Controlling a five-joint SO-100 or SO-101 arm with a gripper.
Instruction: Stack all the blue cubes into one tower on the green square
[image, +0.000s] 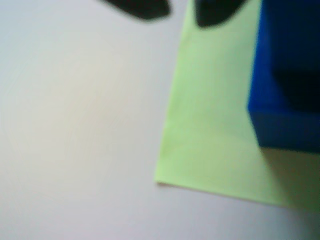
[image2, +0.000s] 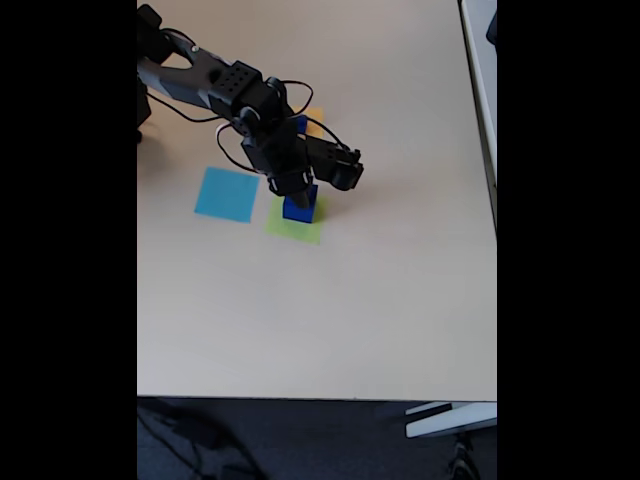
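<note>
While the end effector (image2: 297, 196) hangs right over the blue cubes (image2: 300, 207) on the green square (image2: 293, 228), its fingers (image: 142, 7) look apart.

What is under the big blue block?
The blue block sits on the green paper square, which lies flat on the table. The paper right beneath the block is covered, so that part stays hidden.
</note>
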